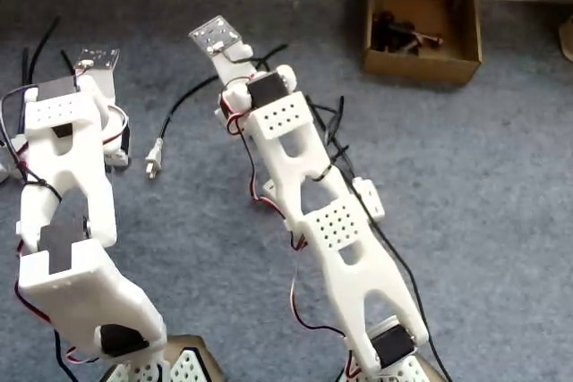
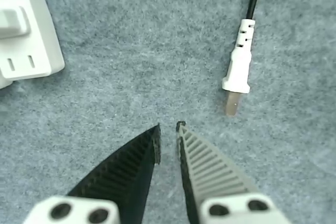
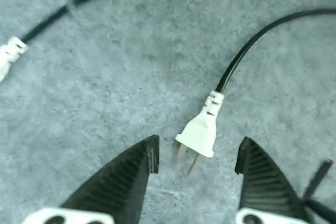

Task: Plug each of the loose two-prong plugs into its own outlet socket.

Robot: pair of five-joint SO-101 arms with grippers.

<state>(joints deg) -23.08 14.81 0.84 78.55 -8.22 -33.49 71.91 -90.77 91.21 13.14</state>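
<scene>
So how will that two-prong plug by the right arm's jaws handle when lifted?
The two-prong plug looks small and rigid, so probably light. Its smooth tapered body may slip. Its black cord curves loosely over the carpet, so likely floppy, trailing behind.

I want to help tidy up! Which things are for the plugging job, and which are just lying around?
For the job:
white plug
second white plug
outlet socket

Just lying about:
cardboard box, with dark odds and ends inside
</scene>
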